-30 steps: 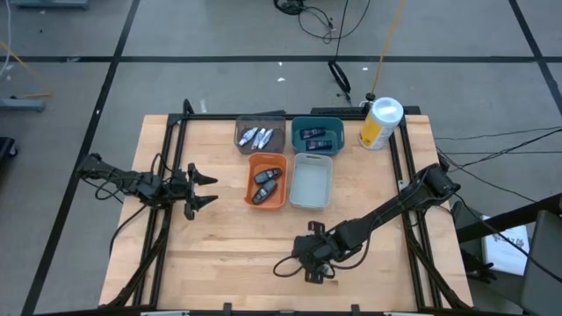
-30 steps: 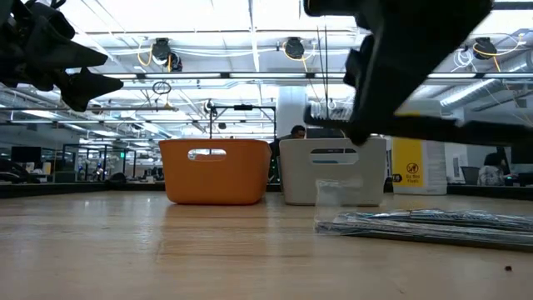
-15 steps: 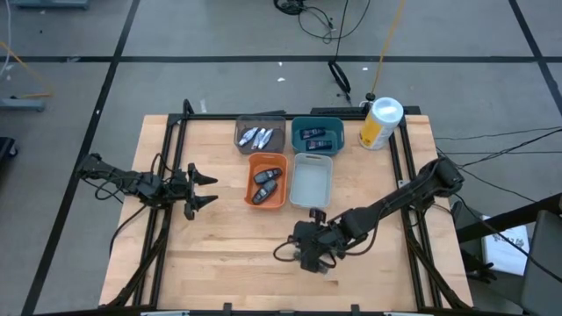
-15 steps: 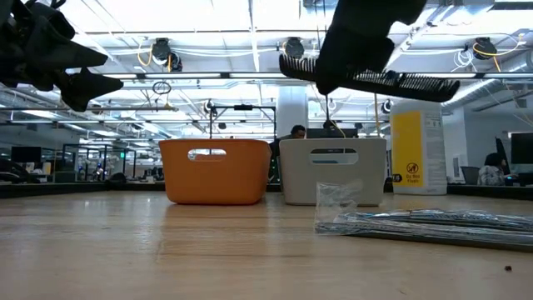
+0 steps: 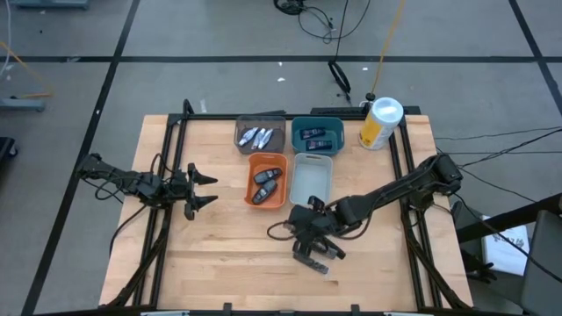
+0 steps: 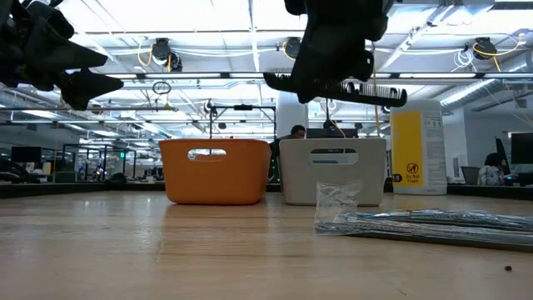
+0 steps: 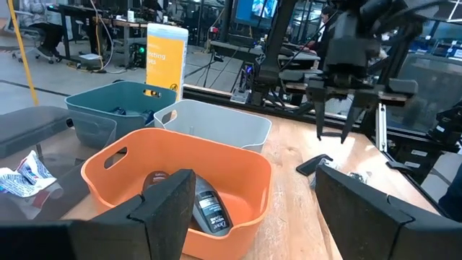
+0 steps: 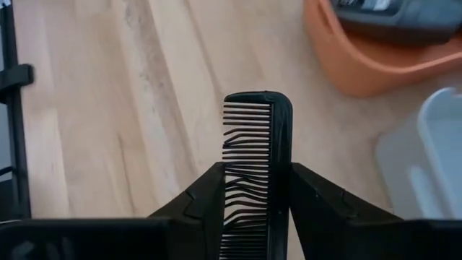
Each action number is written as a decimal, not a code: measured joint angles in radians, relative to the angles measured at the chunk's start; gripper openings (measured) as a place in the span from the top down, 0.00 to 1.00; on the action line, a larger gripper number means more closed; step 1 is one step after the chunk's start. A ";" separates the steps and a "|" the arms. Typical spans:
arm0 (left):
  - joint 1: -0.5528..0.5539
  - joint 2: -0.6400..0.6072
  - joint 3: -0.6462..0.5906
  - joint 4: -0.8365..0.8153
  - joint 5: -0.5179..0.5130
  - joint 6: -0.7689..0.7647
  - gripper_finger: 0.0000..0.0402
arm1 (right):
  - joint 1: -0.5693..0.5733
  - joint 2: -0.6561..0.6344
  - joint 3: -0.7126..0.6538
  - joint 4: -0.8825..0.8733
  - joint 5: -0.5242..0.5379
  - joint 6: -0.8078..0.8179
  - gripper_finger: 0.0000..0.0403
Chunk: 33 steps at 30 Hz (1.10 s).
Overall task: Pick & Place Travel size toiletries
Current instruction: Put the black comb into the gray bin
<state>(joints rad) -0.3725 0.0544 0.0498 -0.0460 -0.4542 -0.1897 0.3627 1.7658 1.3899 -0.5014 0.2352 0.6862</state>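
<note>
Above table, right pincer (image 8: 254, 209) gripping comb (image 8: 251, 155).

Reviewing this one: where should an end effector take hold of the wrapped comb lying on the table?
Probably mid-length, pinching across its narrow width and coming straight down. The wrapped comb lies flat on the table, long and thin, with little height to catch from the side.
</note>
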 joint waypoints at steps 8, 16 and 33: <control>0.000 0.000 0.000 0.000 0.000 0.004 0.30 | -0.055 -0.062 -0.001 -0.009 0.003 -0.044 0.71; 0.000 0.000 0.000 0.000 0.000 0.004 0.30 | -0.117 -0.124 -0.001 -0.038 0.008 -0.090 0.71; 0.000 0.000 0.000 0.000 0.000 0.003 0.30 | -0.265 -0.128 -0.001 -0.090 0.030 -0.157 0.70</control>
<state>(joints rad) -0.3725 0.0544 0.0502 -0.0460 -0.4541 -0.1864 0.0975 1.6375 1.3891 -0.5911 0.2655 0.5291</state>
